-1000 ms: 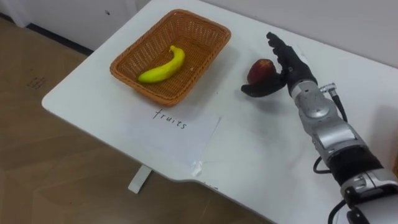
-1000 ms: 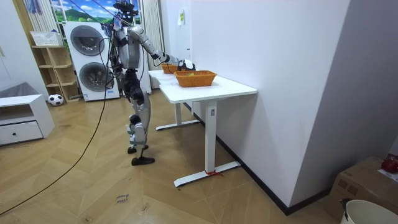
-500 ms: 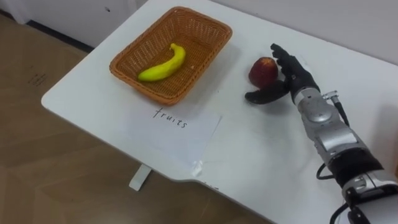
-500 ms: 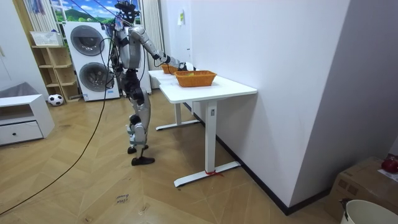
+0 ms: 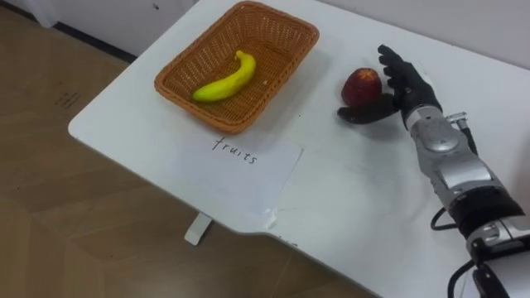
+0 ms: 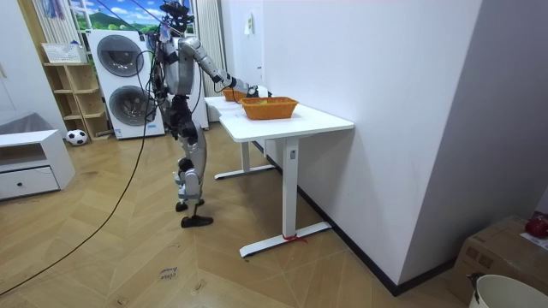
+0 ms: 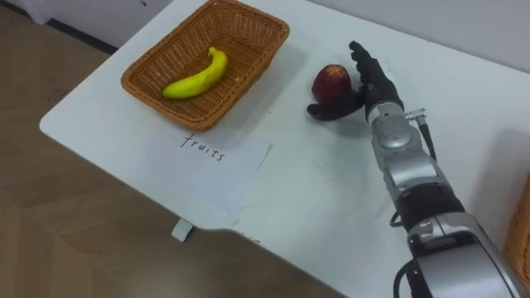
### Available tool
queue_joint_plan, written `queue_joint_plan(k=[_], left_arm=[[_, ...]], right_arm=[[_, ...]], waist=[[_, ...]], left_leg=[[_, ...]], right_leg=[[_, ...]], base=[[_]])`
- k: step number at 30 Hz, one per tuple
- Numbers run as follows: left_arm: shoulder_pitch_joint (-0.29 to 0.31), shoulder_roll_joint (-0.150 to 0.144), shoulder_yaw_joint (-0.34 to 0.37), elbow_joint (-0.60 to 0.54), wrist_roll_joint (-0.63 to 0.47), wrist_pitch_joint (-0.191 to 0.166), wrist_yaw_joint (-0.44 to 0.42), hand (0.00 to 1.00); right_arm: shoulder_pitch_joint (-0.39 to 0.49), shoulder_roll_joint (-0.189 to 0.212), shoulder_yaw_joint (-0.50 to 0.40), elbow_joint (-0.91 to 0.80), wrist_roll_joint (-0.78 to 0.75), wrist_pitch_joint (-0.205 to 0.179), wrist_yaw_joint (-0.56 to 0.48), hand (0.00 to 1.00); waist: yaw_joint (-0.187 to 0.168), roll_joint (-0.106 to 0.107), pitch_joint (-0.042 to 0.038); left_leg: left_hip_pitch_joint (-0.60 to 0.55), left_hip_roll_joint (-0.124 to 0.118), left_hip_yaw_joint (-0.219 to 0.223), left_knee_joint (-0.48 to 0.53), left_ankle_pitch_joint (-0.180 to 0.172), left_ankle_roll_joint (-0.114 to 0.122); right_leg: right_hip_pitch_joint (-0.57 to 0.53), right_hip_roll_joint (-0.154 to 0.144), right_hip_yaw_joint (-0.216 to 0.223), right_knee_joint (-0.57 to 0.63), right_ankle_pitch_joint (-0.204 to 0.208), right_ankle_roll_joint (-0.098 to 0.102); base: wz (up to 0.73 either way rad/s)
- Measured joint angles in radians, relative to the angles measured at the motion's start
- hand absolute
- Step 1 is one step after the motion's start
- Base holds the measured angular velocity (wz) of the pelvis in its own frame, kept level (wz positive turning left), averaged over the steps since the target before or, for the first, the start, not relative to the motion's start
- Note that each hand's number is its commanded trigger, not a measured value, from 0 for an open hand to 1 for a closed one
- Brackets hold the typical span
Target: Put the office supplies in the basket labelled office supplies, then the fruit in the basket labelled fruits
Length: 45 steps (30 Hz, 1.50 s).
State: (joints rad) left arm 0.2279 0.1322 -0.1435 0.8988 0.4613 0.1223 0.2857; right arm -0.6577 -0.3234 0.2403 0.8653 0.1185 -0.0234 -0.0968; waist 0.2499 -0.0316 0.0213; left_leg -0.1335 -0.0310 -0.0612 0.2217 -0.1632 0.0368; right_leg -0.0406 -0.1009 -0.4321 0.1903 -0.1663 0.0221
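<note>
Right hand (image 5: pixel 403 87): spread open against the apple (image 5: pixel 361 84), fingers behind it, thumb low in front, nothing clasped.
Apple: on the white table (image 5: pixel 348 199), just right of the wicker basket (image 5: pixel 273 45) and outside it.
Basket: holds a banana (image 5: pixel 224 79).
Risk: a nudge before the fingers close could roll the apple away, and a loose hold might drop it short of the rim.
Writing: handwritten "fruits" on the paper sheet (image 5: pixel 240 170) beside the basket.
</note>
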Motion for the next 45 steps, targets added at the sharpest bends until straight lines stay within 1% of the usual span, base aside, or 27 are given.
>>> queue_joint_plan(k=[4, 8, 12, 14, 15, 16, 17, 21, 23, 25, 27, 30, 32, 34, 35, 37, 39, 41, 45], left_arm=[[0.0, -0.001, 0.0, 0.005, 0.0, 0.0, -0.006, 0.0], [0.005, -0.005, 0.0, 0.006, 0.0, 0.0, -0.013, 0.0], [0.004, -0.005, 0.0, 0.006, 0.0, -0.005, -0.014, 0.0], [0.003, -0.005, 0.0, 0.006, 0.0, -0.012, -0.014, 0.0], [0.002, -0.006, 0.0, 0.006, 0.0, -0.017, -0.014, 0.0], [0.002, -0.007, 0.0, 0.006, 0.0, -0.021, -0.014, 0.0], [0.002, -0.007, 0.0, 0.006, 0.0, -0.021, -0.014, 0.0], [0.0, -0.007, -0.002, 0.006, 0.0, -0.021, -0.014, 0.0], [-0.004, -0.007, -0.002, 0.006, -0.001, -0.022, -0.014, 0.0], [-0.013, -0.007, 0.0, 0.007, -0.01, -0.023, -0.014, 0.0], [-0.026, -0.006, 0.005, 0.018, -0.018, -0.028, -0.011, 0.0], [-0.038, -0.005, 0.005, 0.034, -0.018, -0.036, -0.009, 0.0], [-0.042, -0.005, 0.005, 0.035, -0.018, -0.038, -0.004, 0.0], [-0.045, -0.002, 0.004, 0.036, -0.018, -0.041, 0.0, 0.0], [-0.045, -0.001, 0.004, 0.036, -0.019, -0.041, 0.001, 0.0], [-0.047, 0.002, 0.004, 0.045, -0.026, -0.041, 0.009, 0.0], [-0.049, 0.006, 0.004, 0.046, -0.039, -0.041, 0.011, 0.0], [-0.049, 0.009, 0.004, 0.05, -0.038, -0.041, 0.012, 0.0], [-0.049, 0.013, 0.004, 0.057, -0.039, -0.041, 0.011, 0.0]], right_arm=[[-0.02, 0.0, 0.0, 0.032, 0.0, -0.004, 0.0, 0.0], [-0.021, 0.0, 0.002, 0.035, -0.007, -0.004, 0.002, 0.0], [-0.026, 0.0, 0.002, 0.038, -0.012, -0.004, 0.008, 0.0], [-0.03, 0.0, 0.002, 0.038, -0.025, -0.005, 0.01, 0.0], [-0.032, -0.001, 0.002, 0.039, -0.04, -0.005, 0.01, 0.33], [-0.032, -0.002, 0.002, 0.039, -0.051, -0.005, 0.01, 0.81], [-0.032, -0.002, 0.002, 0.039, -0.052, -0.005, 0.01, 1.0], [-0.037, -0.003, 0.002, 0.039, -0.073, -0.013, 0.004, 1.0], [-0.038, -0.014, 0.004, 0.039, -0.089, -0.017, -0.009, 1.0], [-0.038, -0.04, 0.011, 0.039, -0.103, -0.021, -0.016, 1.0], [-0.038, -0.049, 0.013, 0.039, -0.128, -0.02, -0.016, 1.0], [-0.039, -0.048, 0.013, 0.038, -0.146, -0.021, -0.017, 1.0], [-0.039, -0.045, 0.013, 0.038, -0.157, -0.021, -0.015, 1.0], [-0.039, -0.043, 0.023, 0.037, -0.171, -0.021, -0.015, 1.0], [-0.039, -0.042, 0.027, 0.037, -0.171, -0.021, -0.014, 1.0], [-0.039, -0.041, 0.054, 0.035, -0.172, -0.022, -0.011, 1.0], [-0.039, -0.039, 0.063, 0.033, -0.172, -0.022, -0.009, 1.0], [-0.039, -0.039, 0.076, 0.033, -0.174, -0.021, -0.005, 1.0], [-0.046, -0.038, 0.097, 0.033, -0.223, -0.019, 0.035, 1.0]], waist=[[0.004, -0.002, 0.0011], [0.009, -0.005, 0.0032], [0.011, -0.012, 0.0075], [0.021, -0.017, 0.0102], [0.028, -0.019, 0.0119], [0.03, -0.02, 0.012], [0.031, -0.02, 0.0118], [0.033, -0.021, 0.012], [0.038, -0.022, 0.0119], [0.05, -0.022, 0.0117], [0.055, -0.026, 0.0127], [0.057, -0.035, 0.0141], [0.058, -0.042, 0.0175], [0.06, -0.054, 0.0228], [0.06, -0.057, 0.0227], [0.06, -0.067, 0.0201], [0.06, -0.072, 0.0198], [0.061, -0.073, 0.0194], [0.063, -0.073, 0.0193]], left_leg=[[0.0, -0.001, 0.0, 0.0, 0.0, 0.0], [0.004, 0.0, 0.006, -0.001, 0.0, 0.0], [0.004, 0.0, 0.009, -0.003, 0.0, 0.0], [0.003, 0.003, 0.016, -0.007, 0.0, 0.0], [0.002, 0.004, 0.019, -0.01, 0.001, 0.001], [0.002, 0.003, 0.02, -0.013, 0.001, 0.001], [0.003, 0.003, 0.02, -0.015, 0.001, 0.002], [0.002, 0.003, 0.021, -0.017, 0.002, 0.003], [0.002, 0.004, 0.026, -0.017, 0.002, 0.003], [0.002, 0.004, 0.03, -0.018, 0.002, 0.003], [0.003, 0.004, 0.03, -0.018, 0.002, 0.003], [0.003, 0.004, 0.03, -0.018, 0.002, 0.003], [0.003, 0.004, 0.03, -0.019, 0.002, 0.003], [0.003, 0.004, 0.03, -0.019, 0.002, 0.003], [0.003, 0.004, 0.03, -0.019, 0.002, 0.003], [0.003, 0.004, 0.03, -0.019, 0.002, 0.003], [0.003, 0.004, 0.03, -0.019, 0.002, 0.003], [0.006, 0.003, 0.03, -0.018, 0.002, 0.003], [0.023, 0.005, 0.029, -0.021, 0.002, 0.003]], right_leg=[[0.0, -0.001, 0.001, 0.0, 0.0, 0.0], [-0.001, 0.0, 0.014, 0.002, 0.0, 0.001], [-0.004, 0.0, 0.018, 0.006, 0.0, 0.001], [-0.014, 0.0, 0.022, 0.014, 0.0, 0.001], [-0.018, 0.0, 0.024, 0.014, 0.001, 0.0], [-0.019, 0.0, 0.024, 0.014, 0.001, 0.0], [-0.019, 0.0, 0.024, 0.014, 0.001, 0.0], [-0.024, -0.001, 0.024, 0.014, 0.001, 0.0], [-0.027, -0.001, 0.024, 0.014, 0.001, 0.0], [-0.028, -0.003, 0.023, 0.014, 0.001, 0.0], [-0.028, -0.003, 0.021, 0.014, 0.001, 0.0], [-0.027, -0.003, 0.018, 0.014, 0.001, 0.0], [-0.027, -0.003, 0.018, 0.013, 0.001, 0.0], [-0.027, -0.003, 0.016, 0.013, 0.001, 0.0], [-0.027, -0.003, 0.016, 0.013, 0.001, 0.0], [-0.027, -0.003, 0.014, 0.013, 0.001, 0.0], [-0.026, -0.003, 0.014, 0.013, 0.001, 0.0], [-0.022, -0.003, 0.014, 0.013, 0.001, 0.001], [-0.007, -0.001, 0.013, 0.012, 0.001, 0.0]], base=[[0.0], [-0.05], [-0.03], [-0.11], [-0.1], [-0.05], [0.0], [-0.01], [-0.07], [-0.07], [0.0], [0.0], [0.0], [0.0], [0.0], [0.0], [0.0], [0.0], [0.0]])
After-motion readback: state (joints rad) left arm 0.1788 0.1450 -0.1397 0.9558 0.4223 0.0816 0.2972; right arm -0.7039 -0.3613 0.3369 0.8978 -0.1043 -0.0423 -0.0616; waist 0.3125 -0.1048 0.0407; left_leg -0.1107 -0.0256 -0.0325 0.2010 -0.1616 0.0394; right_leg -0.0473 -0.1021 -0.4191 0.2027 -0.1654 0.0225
